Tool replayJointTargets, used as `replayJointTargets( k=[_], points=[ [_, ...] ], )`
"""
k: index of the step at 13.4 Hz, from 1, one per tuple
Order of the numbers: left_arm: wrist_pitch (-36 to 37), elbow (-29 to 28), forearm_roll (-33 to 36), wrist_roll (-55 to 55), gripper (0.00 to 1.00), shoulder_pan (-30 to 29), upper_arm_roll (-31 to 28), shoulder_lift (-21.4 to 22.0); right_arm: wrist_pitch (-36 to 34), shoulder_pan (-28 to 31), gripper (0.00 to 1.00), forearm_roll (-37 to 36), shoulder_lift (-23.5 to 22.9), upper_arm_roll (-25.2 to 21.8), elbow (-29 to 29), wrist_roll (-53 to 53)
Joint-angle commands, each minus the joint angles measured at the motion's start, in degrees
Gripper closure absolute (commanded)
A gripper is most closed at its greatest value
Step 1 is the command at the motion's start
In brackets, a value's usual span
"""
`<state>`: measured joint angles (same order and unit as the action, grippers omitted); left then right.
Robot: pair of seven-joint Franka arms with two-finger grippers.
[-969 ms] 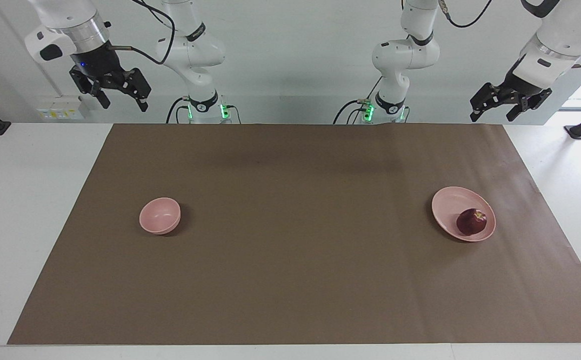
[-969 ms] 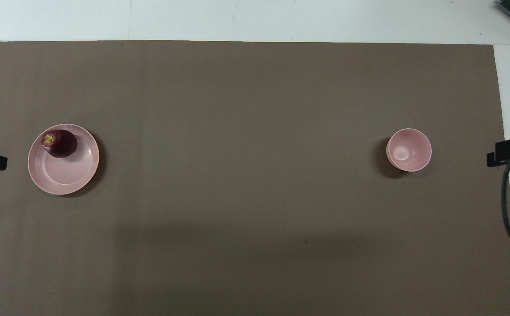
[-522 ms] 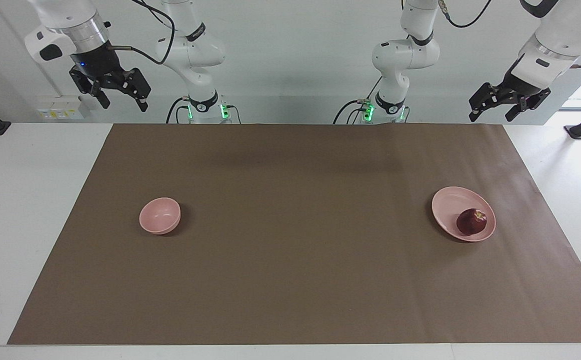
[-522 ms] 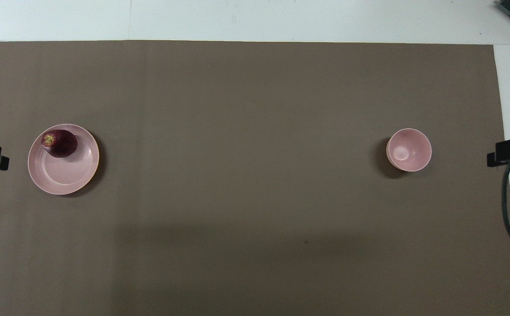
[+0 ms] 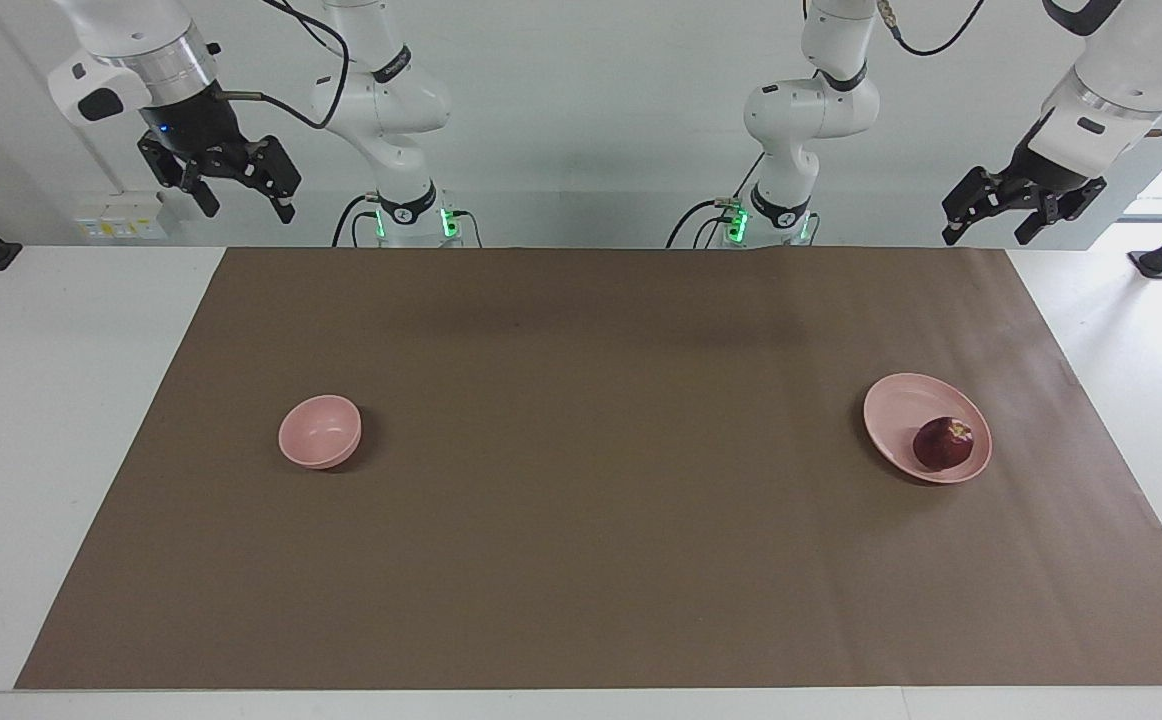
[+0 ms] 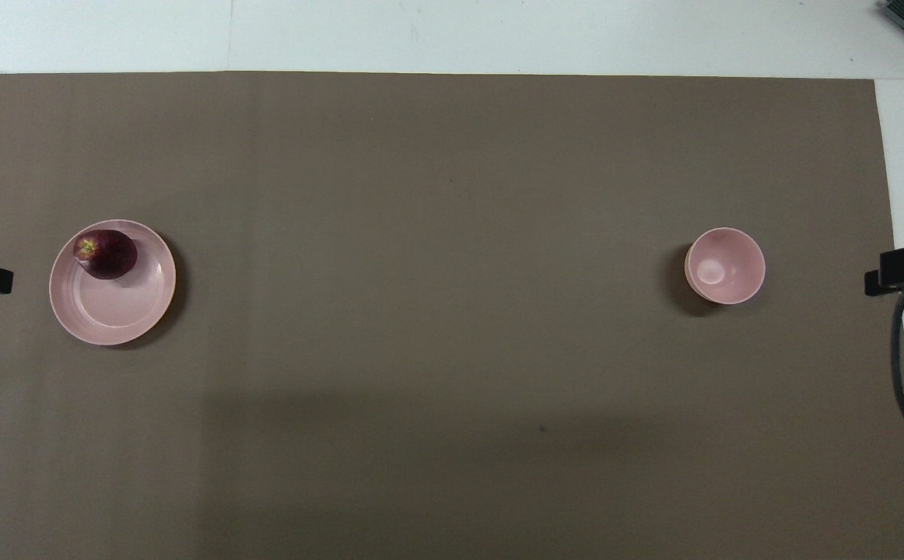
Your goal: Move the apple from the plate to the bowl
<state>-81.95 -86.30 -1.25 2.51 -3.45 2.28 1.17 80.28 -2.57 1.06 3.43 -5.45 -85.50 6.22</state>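
The apple [image 5: 943,443] is being left untouched on the plate [image 5: 896,410], well apart from the bowl [image 5: 319,431], while both the left hand [image 5: 1023,207] and right hand [image 5: 224,180] are being held raised, spread and empty.

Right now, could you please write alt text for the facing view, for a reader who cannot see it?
A dark red apple sits on a pale pink plate toward the left arm's end of a brown mat, with an empty pink bowl toward the right arm's end. The left gripper and right gripper hang open, raised near the robots' edge of the table.
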Motion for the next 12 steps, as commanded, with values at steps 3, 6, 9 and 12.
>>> replayJointTargets(
  k=[3,6,9,12],
  points=[
    [-5.6,-2.5,-0.5,4.2,0.00,-1.4,-0.3,-3.0,0.1,0.5,0.00,0.3,1.5,-0.3,-1.7,-2.0],
    [-11.7,-6.7,-0.5,6.5,0.00,-2.8,-0.3,-4.0,0.1,0.5,0.00,0.4,1.4,-0.4,-1.6,-2.1],
    [-16.9,-9.1,-0.5,7.6,0.00,-3.6,-0.4,-6.3,0.1,0.5,0.00,0.4,1.4,-0.4,-1.6,-2.0],
    [-20.8,-9.7,-0.4,7.8,0.00,-3.9,-0.4,-9.2,0.1,0.5,0.00,0.4,1.4,-0.4,-1.7,-2.0]
  ],
)
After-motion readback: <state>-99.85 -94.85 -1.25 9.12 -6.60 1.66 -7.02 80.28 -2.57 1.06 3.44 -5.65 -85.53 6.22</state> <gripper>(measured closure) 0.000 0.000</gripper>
